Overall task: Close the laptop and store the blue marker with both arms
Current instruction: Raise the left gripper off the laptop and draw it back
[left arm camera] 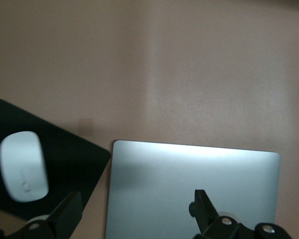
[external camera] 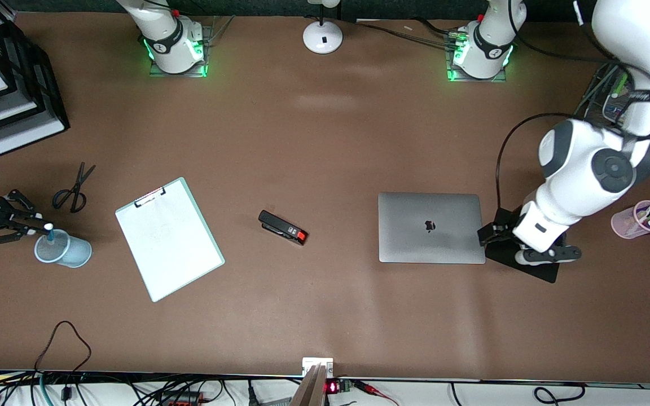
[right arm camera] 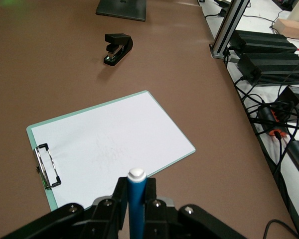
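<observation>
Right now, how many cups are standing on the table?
2. A blue cup at the right arm's end, under the right gripper holding the blue marker. A pink cup with pens at the left arm's end.

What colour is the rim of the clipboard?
Mint green around the white clipboard, clearest in the right wrist view.

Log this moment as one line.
laptop: closed | right gripper: holds blue marker over cup | left gripper: open over laptop
</observation>
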### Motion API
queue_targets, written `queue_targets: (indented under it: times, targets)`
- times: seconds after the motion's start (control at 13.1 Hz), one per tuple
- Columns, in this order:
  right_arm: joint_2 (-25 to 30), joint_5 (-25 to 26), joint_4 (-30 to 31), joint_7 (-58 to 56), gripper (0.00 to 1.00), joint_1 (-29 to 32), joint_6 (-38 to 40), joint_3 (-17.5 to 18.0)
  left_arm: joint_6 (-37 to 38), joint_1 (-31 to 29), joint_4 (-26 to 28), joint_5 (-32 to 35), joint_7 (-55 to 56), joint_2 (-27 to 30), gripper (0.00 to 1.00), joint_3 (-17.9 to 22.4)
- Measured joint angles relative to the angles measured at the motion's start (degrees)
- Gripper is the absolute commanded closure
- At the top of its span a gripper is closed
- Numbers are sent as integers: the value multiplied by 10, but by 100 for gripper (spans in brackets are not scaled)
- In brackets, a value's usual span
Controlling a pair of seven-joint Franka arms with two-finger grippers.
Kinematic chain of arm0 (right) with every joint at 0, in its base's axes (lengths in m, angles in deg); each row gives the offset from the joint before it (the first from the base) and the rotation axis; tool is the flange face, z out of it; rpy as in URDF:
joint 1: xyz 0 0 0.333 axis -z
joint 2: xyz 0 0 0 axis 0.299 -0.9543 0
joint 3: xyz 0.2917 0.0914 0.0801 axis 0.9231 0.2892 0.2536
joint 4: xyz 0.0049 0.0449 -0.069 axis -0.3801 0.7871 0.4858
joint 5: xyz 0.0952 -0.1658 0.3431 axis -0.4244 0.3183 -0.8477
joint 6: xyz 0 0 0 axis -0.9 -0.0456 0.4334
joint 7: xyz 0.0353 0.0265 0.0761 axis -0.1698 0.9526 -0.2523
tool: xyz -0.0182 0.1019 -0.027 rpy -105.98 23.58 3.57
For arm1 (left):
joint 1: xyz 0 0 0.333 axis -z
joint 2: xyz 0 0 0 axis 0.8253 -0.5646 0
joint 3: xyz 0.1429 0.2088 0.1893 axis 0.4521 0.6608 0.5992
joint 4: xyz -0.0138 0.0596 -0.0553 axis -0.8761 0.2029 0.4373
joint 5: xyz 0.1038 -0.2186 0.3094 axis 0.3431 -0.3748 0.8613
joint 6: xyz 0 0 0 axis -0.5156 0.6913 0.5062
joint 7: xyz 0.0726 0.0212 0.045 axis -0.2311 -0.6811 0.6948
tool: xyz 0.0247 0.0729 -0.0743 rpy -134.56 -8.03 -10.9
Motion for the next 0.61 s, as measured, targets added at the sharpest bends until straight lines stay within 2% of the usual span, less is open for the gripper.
queue_targets:
  times: [0.38,0.61]
  targets:
    - [-29,-8,-14,-27,87,13,0,0,93,1,-7,0,0,75,0,0]
    - [-41,-8,-22,-32,87,20,0,0,212,1,-57,0,0,102,0,-2]
